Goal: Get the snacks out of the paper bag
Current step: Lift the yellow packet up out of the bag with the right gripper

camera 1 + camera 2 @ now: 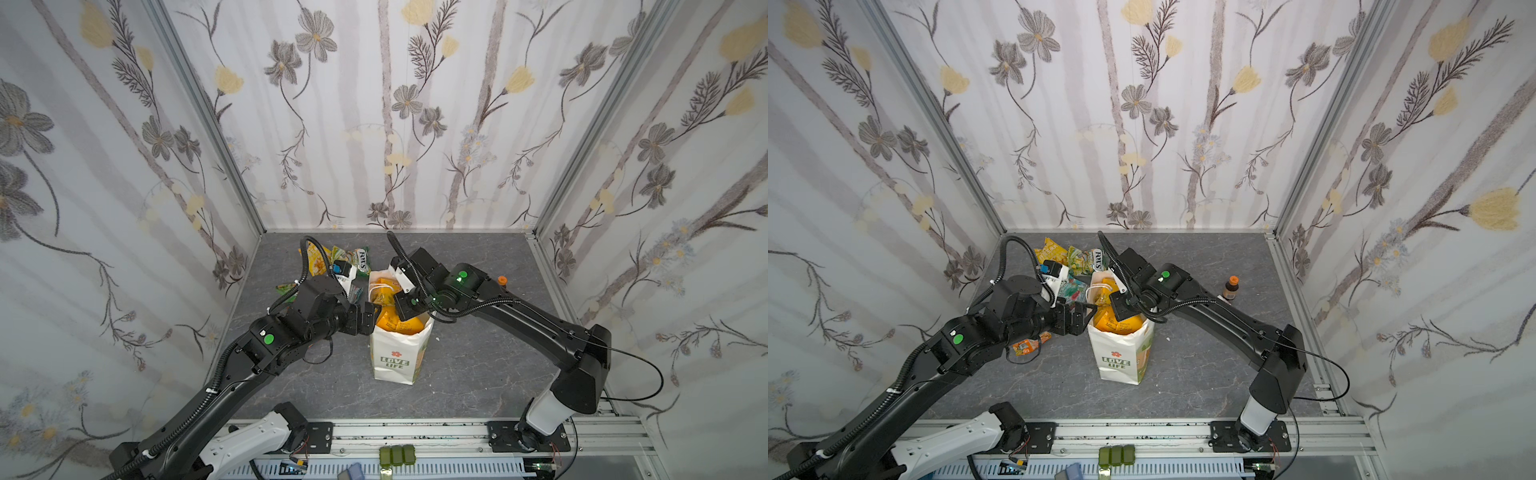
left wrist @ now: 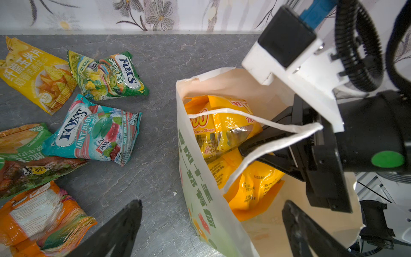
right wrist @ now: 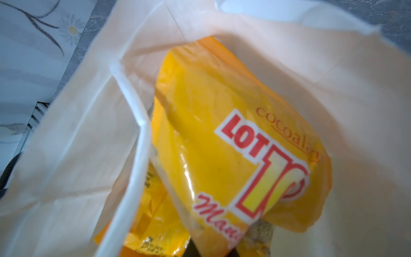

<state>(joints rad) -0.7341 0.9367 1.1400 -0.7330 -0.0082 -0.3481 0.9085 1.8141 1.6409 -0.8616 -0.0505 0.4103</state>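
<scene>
The paper bag (image 1: 395,361) stands upright mid-tabletop (image 1: 478,353). The right tool (image 2: 242,150) reaches inside, pinched shut on the orange-yellow packet (image 3: 211,144) (marked "LOT"). The left tool (image 2: 212,203) hovers wide at the bag's left rim, and other snack packets (image 2: 95,131) lie far-left.

Looking down into the paper bag (image 3: 333,89): a big orange-yellow packet (image 3: 211,138) sits tilted inside the bag, red "LOT" lettering up, with a white string handle (image 3: 138,124) hanging in just beside it.
</scene>
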